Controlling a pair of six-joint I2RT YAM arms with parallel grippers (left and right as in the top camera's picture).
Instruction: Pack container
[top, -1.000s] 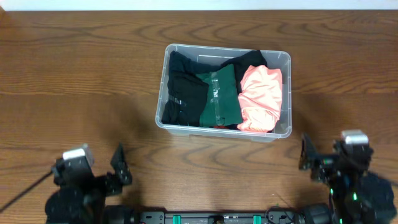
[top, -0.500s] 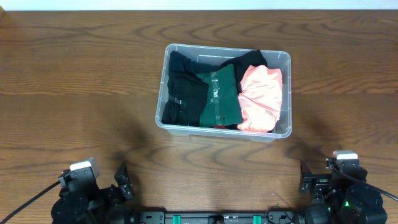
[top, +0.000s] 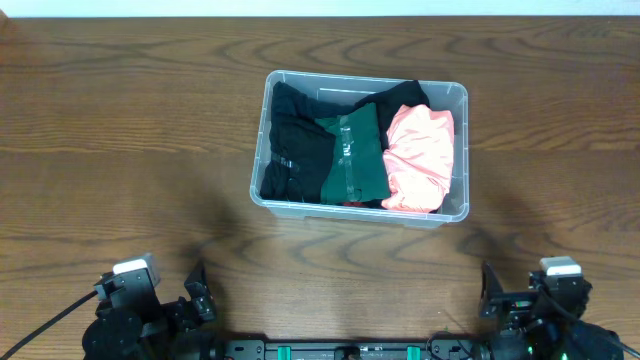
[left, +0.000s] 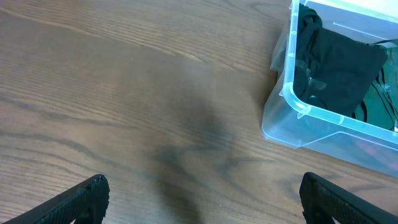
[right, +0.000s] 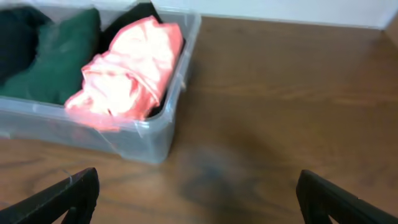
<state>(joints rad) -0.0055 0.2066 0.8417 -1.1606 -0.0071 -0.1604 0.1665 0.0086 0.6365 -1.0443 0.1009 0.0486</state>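
Observation:
The clear plastic container (top: 458, 97) stands at the table's middle. It holds black clothing (top: 296, 150) on the left, a dark green garment (top: 352, 160) in the middle and a pink garment (top: 420, 158) on the right. The container also shows in the left wrist view (left: 292, 118) and in the right wrist view (right: 155, 140). My left gripper (left: 202, 199) is open and empty at the front left edge (top: 190, 295). My right gripper (right: 199, 196) is open and empty at the front right edge (top: 500, 295). Both are well apart from the container.
The table (top: 120, 150) is dark brown wood. A white wall edge (right: 298, 9) runs along the back of the table.
Both arms have drawn back toward the front edge and lowered. The container and the clothes in it have not moved.

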